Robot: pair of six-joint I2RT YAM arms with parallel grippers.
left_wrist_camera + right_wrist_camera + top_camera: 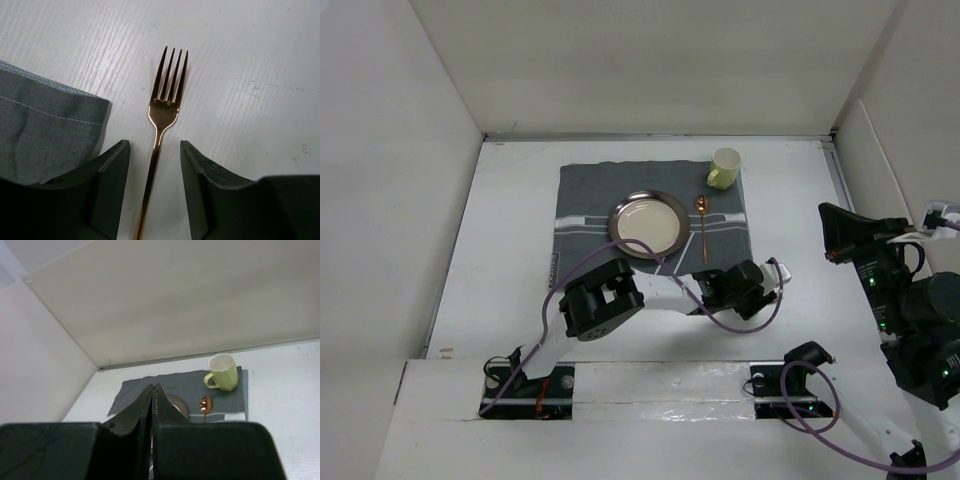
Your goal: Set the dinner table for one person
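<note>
The left claw (154,150) hung released astride a copper fork (165,107) on the white table (250,60); the right claw (153,392) was clenched tight.

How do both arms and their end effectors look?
The left arm and right arm have white links, black joint housings and looping purple cables. Green lights dot the right arm. The left end effector and right end effector have dark wedge-shaped fingers.

White walls (650,60) rise at the back and both sides; a white ledge (430,420) lies nearest.
</note>
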